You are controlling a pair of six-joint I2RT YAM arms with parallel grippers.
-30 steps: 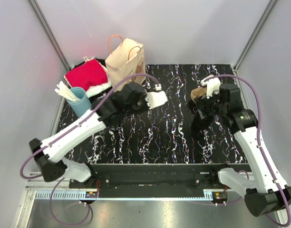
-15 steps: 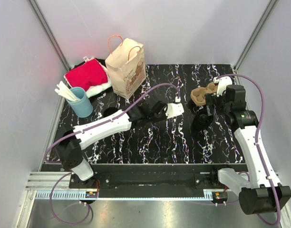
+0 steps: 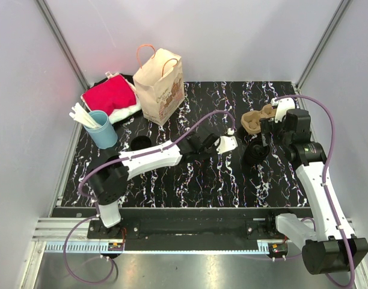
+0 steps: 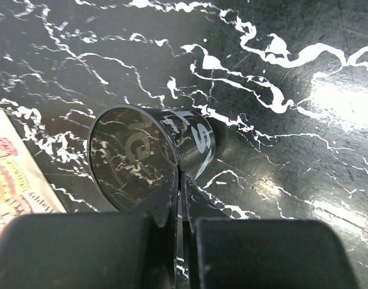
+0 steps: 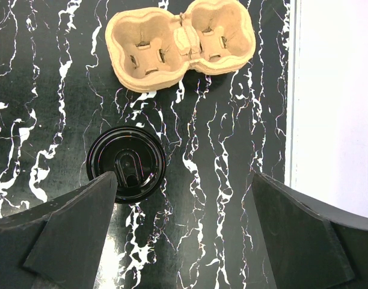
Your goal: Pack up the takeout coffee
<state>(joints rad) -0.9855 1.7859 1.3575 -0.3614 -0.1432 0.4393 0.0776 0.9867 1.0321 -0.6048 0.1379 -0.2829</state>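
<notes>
A black takeout cup (image 4: pixel 151 156) lies tilted on its side low over the marble table, its round end facing the left wrist camera. My left gripper (image 4: pixel 183 208) is shut on its edge, near the table's middle in the top view (image 3: pixel 201 144). A second black cup with a lid (image 5: pixel 127 162) stands upright in front of the brown pulp cup carrier (image 5: pixel 181 42); both also show in the top view, cup (image 3: pixel 255 153) and carrier (image 3: pixel 256 120). My right gripper (image 5: pixel 184 232) is wide open and empty above the table just right of the lidded cup, and also shows from above (image 3: pixel 267 129).
A brown paper bag (image 3: pixel 163 87) with handles stands at the back left; its printed side shows in the left wrist view (image 4: pixel 15 168). A blue cup of stirrers (image 3: pixel 100 127), a red cloth (image 3: pixel 110 95) and a black round object (image 3: pixel 139 143) sit left. The white wall (image 5: pixel 334 90) borders the right.
My left arm has swung right from beside the paper bag to the table's middle, uncovering the black round object. My right gripper has shifted slightly right, uncovering more of the carrier.
</notes>
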